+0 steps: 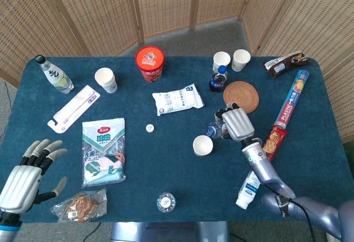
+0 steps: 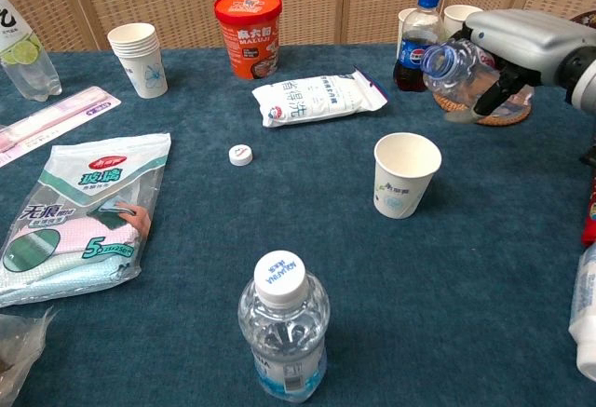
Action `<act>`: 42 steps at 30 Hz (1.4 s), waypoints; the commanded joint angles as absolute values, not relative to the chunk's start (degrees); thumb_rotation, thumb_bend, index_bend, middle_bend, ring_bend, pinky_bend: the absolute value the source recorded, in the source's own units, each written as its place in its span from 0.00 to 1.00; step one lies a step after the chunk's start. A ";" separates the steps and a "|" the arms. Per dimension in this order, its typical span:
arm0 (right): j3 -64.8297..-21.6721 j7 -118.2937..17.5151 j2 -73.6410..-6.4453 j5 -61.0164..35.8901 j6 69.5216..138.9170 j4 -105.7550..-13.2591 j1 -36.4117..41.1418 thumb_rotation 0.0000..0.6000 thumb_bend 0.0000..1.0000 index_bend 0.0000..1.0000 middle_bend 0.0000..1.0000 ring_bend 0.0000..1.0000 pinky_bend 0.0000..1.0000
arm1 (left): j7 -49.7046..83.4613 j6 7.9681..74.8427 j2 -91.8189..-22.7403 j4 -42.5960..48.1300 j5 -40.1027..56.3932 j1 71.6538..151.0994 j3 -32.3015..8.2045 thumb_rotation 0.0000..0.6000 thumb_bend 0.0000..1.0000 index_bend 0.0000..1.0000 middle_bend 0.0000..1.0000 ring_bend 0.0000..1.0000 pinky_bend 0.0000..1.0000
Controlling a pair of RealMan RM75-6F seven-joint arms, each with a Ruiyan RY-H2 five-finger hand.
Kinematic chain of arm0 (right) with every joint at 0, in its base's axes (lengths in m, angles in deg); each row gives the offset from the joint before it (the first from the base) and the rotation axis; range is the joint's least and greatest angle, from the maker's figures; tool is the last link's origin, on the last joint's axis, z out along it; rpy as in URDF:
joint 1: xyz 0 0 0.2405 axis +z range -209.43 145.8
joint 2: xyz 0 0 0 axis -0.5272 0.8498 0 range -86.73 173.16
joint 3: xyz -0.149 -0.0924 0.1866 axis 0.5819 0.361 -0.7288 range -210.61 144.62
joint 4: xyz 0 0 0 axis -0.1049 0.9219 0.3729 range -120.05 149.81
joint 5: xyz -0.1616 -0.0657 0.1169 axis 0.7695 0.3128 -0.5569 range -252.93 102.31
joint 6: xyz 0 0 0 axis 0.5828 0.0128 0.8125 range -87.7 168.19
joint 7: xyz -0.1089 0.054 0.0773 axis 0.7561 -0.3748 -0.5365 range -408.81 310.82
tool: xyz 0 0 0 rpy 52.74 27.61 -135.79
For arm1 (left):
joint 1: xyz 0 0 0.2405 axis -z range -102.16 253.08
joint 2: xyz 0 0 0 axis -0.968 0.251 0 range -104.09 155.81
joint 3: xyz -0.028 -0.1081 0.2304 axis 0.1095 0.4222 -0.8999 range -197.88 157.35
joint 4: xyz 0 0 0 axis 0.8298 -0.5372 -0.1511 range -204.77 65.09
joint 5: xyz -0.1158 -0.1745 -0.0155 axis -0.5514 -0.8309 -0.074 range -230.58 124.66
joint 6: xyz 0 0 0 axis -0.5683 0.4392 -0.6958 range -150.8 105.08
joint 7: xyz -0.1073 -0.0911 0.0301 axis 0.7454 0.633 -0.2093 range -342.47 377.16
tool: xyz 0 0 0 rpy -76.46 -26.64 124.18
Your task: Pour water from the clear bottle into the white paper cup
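Now my right hand (image 2: pixel 526 39) grips the clear plastic bottle (image 2: pixel 458 69), its fingers (image 2: pixel 494 95) wrapped around it.
Its uncapped mouth tilts above the blue desk (image 2: pixel 484 267), beyond the white paper cup (image 2: pixel 406 174); my left hand (image 1: pixel 22 175) lies spread, holding nothing.

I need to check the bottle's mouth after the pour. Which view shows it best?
The chest view: the clear bottle in the right hand shows its open mouth. In the head view the hand covers most of it.
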State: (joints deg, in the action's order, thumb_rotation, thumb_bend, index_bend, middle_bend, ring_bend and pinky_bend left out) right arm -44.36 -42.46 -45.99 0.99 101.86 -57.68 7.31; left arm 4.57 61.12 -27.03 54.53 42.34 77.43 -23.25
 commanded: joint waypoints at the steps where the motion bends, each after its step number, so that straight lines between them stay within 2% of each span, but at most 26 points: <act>1: -46.01 -45.32 -45.23 -1.62 100.58 -58.71 6.72 1.00 0.25 0.60 0.56 0.54 0.28 | 4.61 61.10 -27.06 54.50 42.33 77.45 -23.25 0.88 0.42 0.21 0.16 0.07 0.00; 9: -49.90 -54.09 -44.02 -8.93 96.41 -60.31 5.86 1.00 0.25 0.60 0.56 0.52 0.28 | 4.65 61.10 -27.07 54.47 42.45 77.45 -23.35 0.88 0.42 0.21 0.16 0.07 0.00; 19: -52.23 -65.90 -43.66 -12.14 91.23 -59.32 5.38 1.00 0.25 0.59 0.55 0.50 0.28 | 4.67 61.12 -26.93 54.54 42.56 77.46 -23.44 0.88 0.42 0.21 0.16 0.07 0.00; 30: -53.76 -74.86 -46.42 -12.64 87.20 -53.80 6.39 1.00 0.25 0.59 0.55 0.48 0.28 | 4.44 61.30 -26.82 54.80 42.83 77.32 -23.60 0.88 0.42 0.21 0.16 0.07 0.00; 42: -53.67 -80.05 -51.06 -10.21 86.13 -48.01 7.99 1.00 0.25 0.59 0.55 0.48 0.28 | 4.04 61.56 -26.39 55.20 42.68 77.10 -23.66 0.88 0.42 0.21 0.16 0.07 0.00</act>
State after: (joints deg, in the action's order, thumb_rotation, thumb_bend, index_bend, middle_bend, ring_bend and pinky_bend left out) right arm -53.70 -79.67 -50.61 -10.54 86.23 -48.50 7.74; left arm 4.04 61.53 -26.41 55.19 42.68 77.12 -23.65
